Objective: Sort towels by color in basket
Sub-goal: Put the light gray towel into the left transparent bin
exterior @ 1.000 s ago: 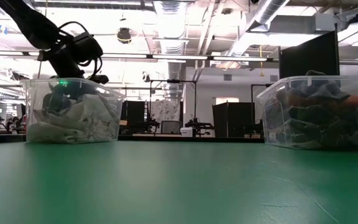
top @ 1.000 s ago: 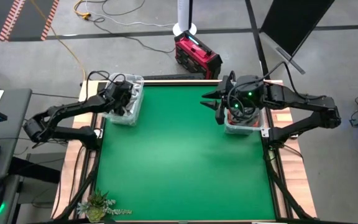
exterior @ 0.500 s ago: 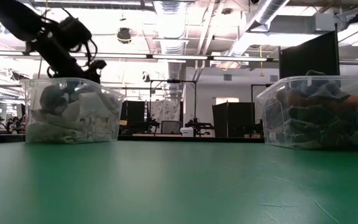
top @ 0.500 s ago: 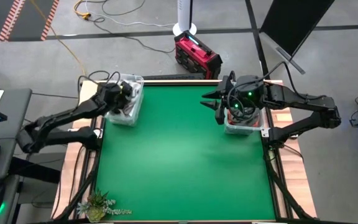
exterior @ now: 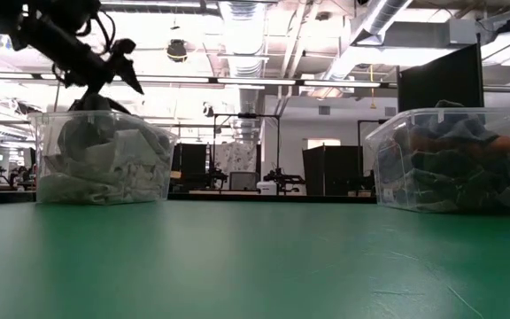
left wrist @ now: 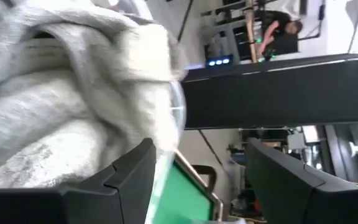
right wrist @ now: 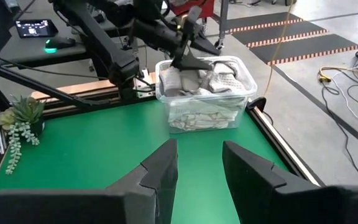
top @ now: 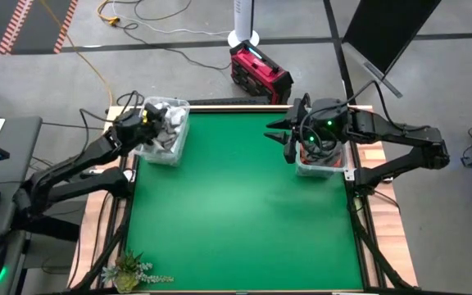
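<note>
A clear basket (top: 173, 143) at the table's far left holds white and light grey towels (exterior: 104, 164), bunched and resting on one another. My left gripper (exterior: 129, 71) hangs open just above that basket's left rim, nothing between its fingers; the towels (left wrist: 55, 93) fill the left part of its wrist view. A second clear basket (exterior: 450, 159) at the far right holds dark grey and rust orange towels. My right gripper (top: 289, 139) stands open over the right basket's left side, pointing toward the left basket (right wrist: 207, 93), and it holds nothing.
The green mat (top: 236, 205) between the two baskets lies bare. A small potted plant (top: 129, 269) sits at the near left corner. A red case (top: 260, 72) lies on the floor beyond the far edge. A person (left wrist: 284, 28) shows far off in the room.
My left gripper has risen out of the left basket, its fingers now apart. The light towels stay heaped in the basket.
</note>
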Robot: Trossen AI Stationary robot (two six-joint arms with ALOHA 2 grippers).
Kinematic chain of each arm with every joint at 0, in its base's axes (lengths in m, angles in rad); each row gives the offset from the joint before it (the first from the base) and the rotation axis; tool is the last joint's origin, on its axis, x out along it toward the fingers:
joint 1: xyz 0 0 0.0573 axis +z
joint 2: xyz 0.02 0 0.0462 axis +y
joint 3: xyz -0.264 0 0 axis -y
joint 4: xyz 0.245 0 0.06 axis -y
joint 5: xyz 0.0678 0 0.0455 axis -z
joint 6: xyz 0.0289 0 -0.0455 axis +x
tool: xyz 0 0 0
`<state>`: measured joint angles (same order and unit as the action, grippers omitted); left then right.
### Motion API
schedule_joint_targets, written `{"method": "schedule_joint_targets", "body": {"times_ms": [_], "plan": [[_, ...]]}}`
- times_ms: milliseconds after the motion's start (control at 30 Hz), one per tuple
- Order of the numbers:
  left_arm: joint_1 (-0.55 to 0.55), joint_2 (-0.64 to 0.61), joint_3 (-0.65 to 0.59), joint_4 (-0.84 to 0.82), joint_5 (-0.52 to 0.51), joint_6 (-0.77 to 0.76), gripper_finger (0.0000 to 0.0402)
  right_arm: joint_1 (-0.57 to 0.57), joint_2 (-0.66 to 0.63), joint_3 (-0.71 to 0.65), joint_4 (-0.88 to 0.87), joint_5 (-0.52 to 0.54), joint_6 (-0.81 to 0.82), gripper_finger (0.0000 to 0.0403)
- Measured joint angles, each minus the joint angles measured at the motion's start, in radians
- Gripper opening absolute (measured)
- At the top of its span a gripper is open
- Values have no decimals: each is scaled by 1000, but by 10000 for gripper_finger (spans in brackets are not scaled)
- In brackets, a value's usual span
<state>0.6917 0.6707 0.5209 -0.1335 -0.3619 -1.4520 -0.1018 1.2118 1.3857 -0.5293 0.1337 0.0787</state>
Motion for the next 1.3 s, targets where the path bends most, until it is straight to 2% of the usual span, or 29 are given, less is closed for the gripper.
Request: {"method": "schedule_joint_targets", "body": {"times_ms": [133, 300, 433, 533, 667, 800, 967, 1100, 1300], "plan": [[-35, -8, 61, -7, -64, 75, 227, -10, 0, 0, 0, 0, 0, 158], [-38, 13, 155, -118, -125, 255, 225, -19, 0, 0, 0, 0, 0, 158], [-27, 45, 201, -133, -100, 412, 227, -18, 0, 0, 0, 0, -5, 158], [-18, 70, 228, -148, -66, 474, 241, -19, 0, 0, 0, 0, -11, 158], [-9, 100, 253, -176, -30, 452, 271, -19, 0, 0, 0, 0, -11, 158], [-10, 114, 264, -137, 21, 413, 297, -22, 10, 2, 5, 0, 0, 158], [-2, 115, 265, -145, -39, 322, 304, -46, 109, 3, 29, 0, -31, 158], [-1, 120, 265, -146, -89, 306, 304, -68, 245, 2, 228, -2, -50, 158], [-1, 129, 265, -145, -91, 406, 304, -71, 449, 2, 651, -60, -64, 171]]}}
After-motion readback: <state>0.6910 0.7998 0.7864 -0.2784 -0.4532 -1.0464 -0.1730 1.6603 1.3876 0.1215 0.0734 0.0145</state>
